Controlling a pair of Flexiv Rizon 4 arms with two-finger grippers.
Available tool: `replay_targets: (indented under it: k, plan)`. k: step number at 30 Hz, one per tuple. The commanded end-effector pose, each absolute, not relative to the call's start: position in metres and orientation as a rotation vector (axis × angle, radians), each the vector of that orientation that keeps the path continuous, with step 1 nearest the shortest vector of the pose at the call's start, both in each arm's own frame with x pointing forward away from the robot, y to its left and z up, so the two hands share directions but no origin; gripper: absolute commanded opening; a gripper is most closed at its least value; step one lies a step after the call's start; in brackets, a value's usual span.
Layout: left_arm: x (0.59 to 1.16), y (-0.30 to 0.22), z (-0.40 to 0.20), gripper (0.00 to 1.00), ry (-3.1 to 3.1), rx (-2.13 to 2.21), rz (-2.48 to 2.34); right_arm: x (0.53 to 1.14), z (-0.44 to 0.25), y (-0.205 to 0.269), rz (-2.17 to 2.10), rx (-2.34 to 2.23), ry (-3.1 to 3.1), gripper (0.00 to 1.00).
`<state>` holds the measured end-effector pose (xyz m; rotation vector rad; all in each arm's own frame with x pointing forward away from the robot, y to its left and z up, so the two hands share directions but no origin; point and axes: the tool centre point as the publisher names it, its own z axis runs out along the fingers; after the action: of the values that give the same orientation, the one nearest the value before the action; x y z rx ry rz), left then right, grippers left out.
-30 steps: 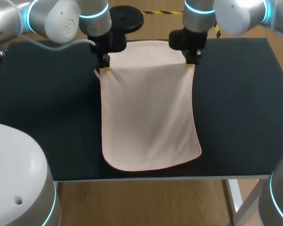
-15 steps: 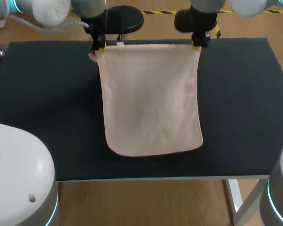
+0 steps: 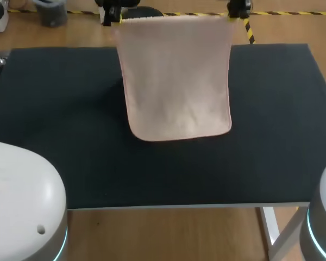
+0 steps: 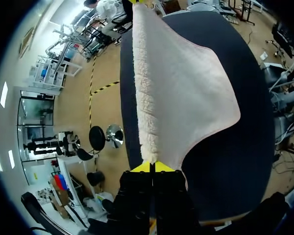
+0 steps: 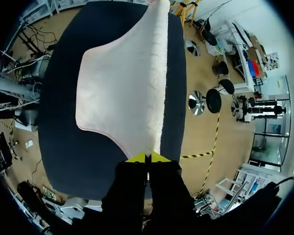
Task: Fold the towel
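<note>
The towel (image 3: 176,76) is pale pink and fleecy, a rectangle with rounded lower corners. It hangs over the far part of the matte black table (image 3: 49,119). My left gripper (image 4: 152,167) pinches one top corner, its yellow tips nearly together. My right gripper (image 5: 148,157) pinches the other the same way. The top edge runs straight between them.

Left arm (image 3: 111,7) and right arm (image 3: 238,6) are cut off; towel (image 3: 176,76) hides some table (image 3: 54,109) edge.

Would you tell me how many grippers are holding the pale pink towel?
2. The left gripper holds one raised corner of the pale pink fleecy towel, the right gripper the other; both are shut on it.
</note>
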<state>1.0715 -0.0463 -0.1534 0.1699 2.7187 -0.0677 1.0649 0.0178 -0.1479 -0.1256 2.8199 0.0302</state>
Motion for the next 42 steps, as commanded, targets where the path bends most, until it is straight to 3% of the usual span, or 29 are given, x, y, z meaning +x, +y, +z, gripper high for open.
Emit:
replay_targets:
  k: [1,15,27,42]
  plan:
    - [1.101,-0.047,-0.144,0.00,2.729,0.171,-0.050,1.090,-0.138,0.015,0.035,-0.127,2.812,0.00]
    - [1.162,-0.042,-0.073,0.00,2.570,0.227,0.014,1.146,-0.057,0.025,0.056,-0.182,2.592,0.00]
    - [1.202,-0.035,-0.049,0.00,2.514,0.273,0.056,1.176,-0.038,0.036,0.047,-0.200,2.493,0.00]
    - [1.161,-0.044,-0.092,0.00,2.602,0.360,-0.044,1.139,-0.086,0.011,0.027,-0.151,2.595,0.00]
